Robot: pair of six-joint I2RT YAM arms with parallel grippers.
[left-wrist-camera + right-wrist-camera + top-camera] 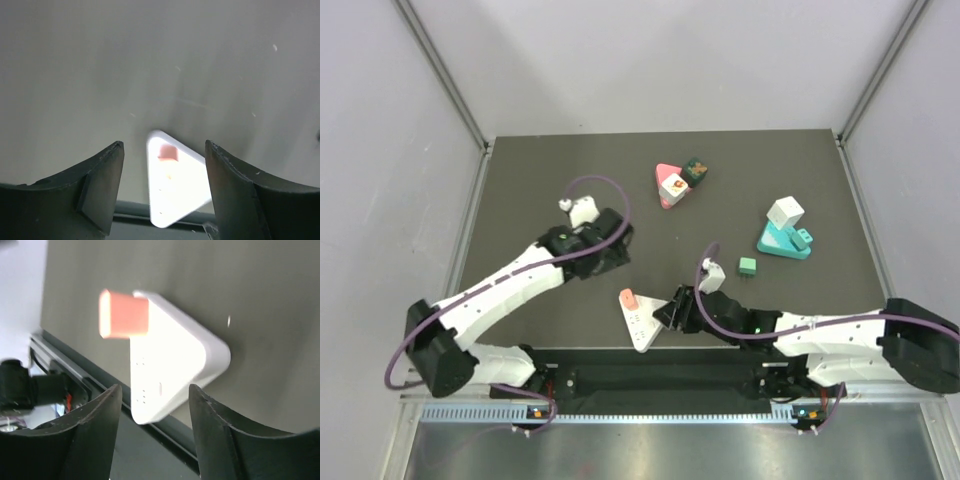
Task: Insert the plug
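I see the coral plug sitting at a corner of the white triangular block, by the near edge of the surface. Right gripper is just beside the block, jaws apart, empty; left gripper hangs farther back, jaws apart too.

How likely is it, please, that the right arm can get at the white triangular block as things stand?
Probably yes: the right claw is open just beside the white triangular block, with nothing between them.
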